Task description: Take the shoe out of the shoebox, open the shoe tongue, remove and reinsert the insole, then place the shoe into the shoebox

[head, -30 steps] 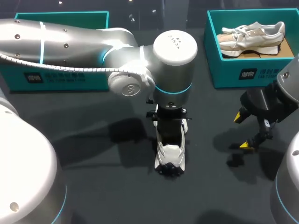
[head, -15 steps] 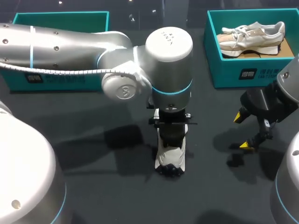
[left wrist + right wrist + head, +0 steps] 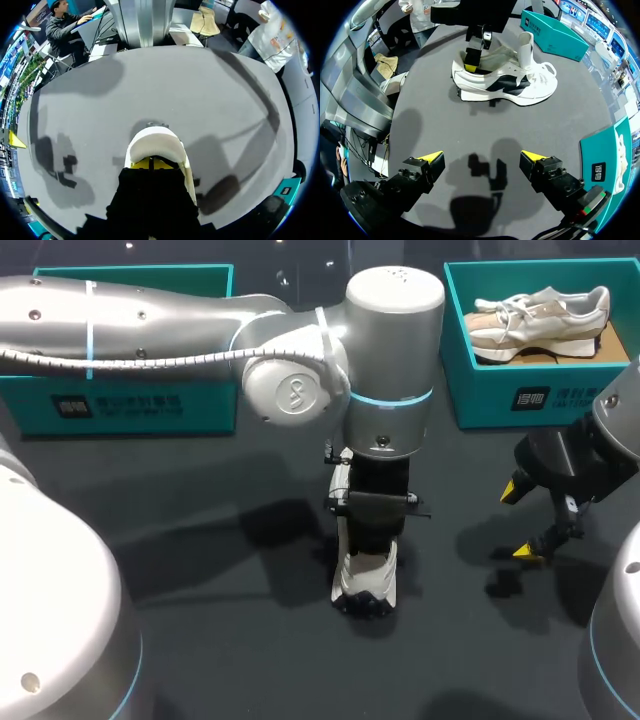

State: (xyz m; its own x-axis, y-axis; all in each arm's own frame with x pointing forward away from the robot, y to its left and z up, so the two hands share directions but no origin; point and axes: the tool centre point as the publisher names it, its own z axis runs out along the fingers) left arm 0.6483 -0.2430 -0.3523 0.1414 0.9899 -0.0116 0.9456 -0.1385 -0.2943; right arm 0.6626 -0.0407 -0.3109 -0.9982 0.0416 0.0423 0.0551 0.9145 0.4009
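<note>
The shoe (image 3: 365,575) stood on its sole about the middle of the dark table (image 3: 230,640), well apart from both boxes. Its long axis ran from the near edge toward the far edge. The heel faced the robot and the toe pointed away, toward the side where the boxes stood. It was a white sports shoe with black patches along its side and a dark sole showing under the heel. White laces (image 3: 547,67) lay loose over the front part. A white strip (image 3: 526,47) rose upright from the middle of the shoe; whether it was the tongue or the insole could not be told.

The left gripper (image 3: 152,163) reached straight down into the heel end of the shoe, just inside the padded heel rim. It was shut; whether it held anything thin could not be told, since the shoe and the wrist hid it.

The right gripper (image 3: 481,157) hung over bare table to the right of the shoe, well apart from it, spread wide with nothing between its fingers.

The teal left box (image 3: 130,405) sat at the far left, partly behind the left arm (image 3: 150,320). The teal right box (image 3: 500,390) at the far right held another shoe (image 3: 540,315), beige and white, lying lengthwise across it.
</note>
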